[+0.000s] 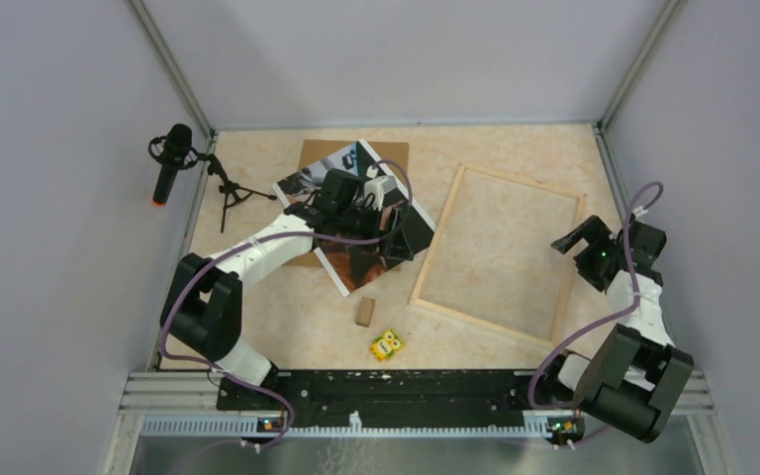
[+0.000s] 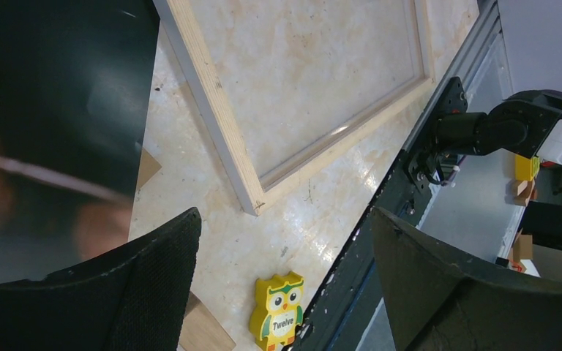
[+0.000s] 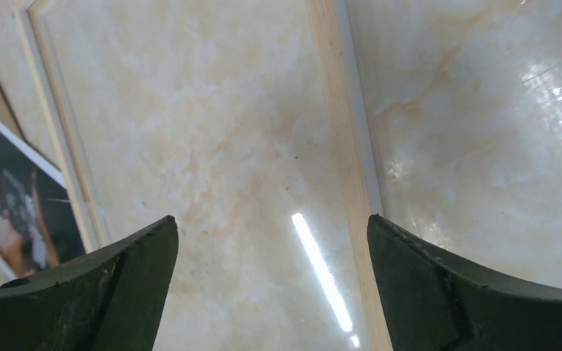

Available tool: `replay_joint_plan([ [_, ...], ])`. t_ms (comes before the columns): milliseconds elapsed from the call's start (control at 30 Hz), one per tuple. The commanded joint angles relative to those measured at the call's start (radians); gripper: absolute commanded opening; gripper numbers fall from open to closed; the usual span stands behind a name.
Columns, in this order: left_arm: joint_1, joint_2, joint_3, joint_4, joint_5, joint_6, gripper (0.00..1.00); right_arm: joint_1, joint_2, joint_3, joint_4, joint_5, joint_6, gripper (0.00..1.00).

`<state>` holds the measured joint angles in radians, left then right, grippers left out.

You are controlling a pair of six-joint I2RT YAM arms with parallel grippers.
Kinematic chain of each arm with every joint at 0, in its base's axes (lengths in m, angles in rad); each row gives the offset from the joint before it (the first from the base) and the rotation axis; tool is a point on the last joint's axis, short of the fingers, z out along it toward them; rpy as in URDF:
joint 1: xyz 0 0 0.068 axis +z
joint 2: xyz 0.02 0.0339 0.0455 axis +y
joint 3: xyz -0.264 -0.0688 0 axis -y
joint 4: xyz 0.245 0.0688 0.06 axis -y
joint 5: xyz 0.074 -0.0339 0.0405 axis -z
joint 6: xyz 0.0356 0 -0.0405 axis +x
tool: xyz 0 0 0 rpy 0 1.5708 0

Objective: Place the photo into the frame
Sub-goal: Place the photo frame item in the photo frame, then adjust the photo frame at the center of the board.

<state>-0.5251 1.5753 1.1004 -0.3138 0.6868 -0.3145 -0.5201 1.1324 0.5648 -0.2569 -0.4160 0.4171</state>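
Note:
The photo (image 1: 356, 265), a glossy dark print with a white border, lies askew left of centre, its middle hidden by my left arm. My left gripper (image 1: 403, 236) hovers over the photo's right corner, open and holding nothing. In the left wrist view the photo (image 2: 58, 95) fills the left side, blurred, next to my left finger (image 2: 161, 278). The frame (image 1: 438, 237) of pale wood lies flat at centre right, with only table showing inside it. My right gripper (image 1: 576, 237) is open above the frame's right strip (image 3: 344, 146).
A brown backing board (image 1: 322, 153) lies under the photo. A small wooden block (image 1: 365, 312) and a yellow owl figure (image 1: 387, 344) sit near the front edge. A microphone on a tripod (image 1: 170, 163) stands at the far left. The black base rail (image 2: 380, 219) runs along the near edge.

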Motion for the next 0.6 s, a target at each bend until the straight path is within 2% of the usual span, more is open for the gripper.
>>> replay_joint_plan([
  [0, 0.005, -0.045, -0.011, 0.046, 0.028, -0.001, 0.89, 0.088, -0.033, 0.127, -0.180, 0.248, 0.016, 0.99],
  [133, 0.005, -0.061, -0.014, 0.049, 0.033, -0.005, 0.89, 0.212, -0.050, 0.223, -0.296, 0.514, 0.030, 0.99],
  [200, 0.005, -0.068, -0.018, 0.055, 0.037, -0.009, 0.89, 0.294, -0.048, 0.252, -0.313, 0.599, 0.041, 0.99],
  [300, 0.005, -0.070, -0.022, 0.063, 0.042, -0.015, 0.90, 0.409, -0.023, 0.254, -0.296, 0.602, 0.068, 0.98],
  [433, 0.006, -0.070, -0.025, 0.064, 0.044, -0.018, 0.90, 0.529, 0.042, 0.236, -0.228, 0.510, 0.093, 0.94],
  [567, 0.010, -0.068, -0.025, 0.065, 0.036, -0.018, 0.90, 0.727, 0.120, 0.273, -0.181, 0.517, 0.098, 0.93],
])
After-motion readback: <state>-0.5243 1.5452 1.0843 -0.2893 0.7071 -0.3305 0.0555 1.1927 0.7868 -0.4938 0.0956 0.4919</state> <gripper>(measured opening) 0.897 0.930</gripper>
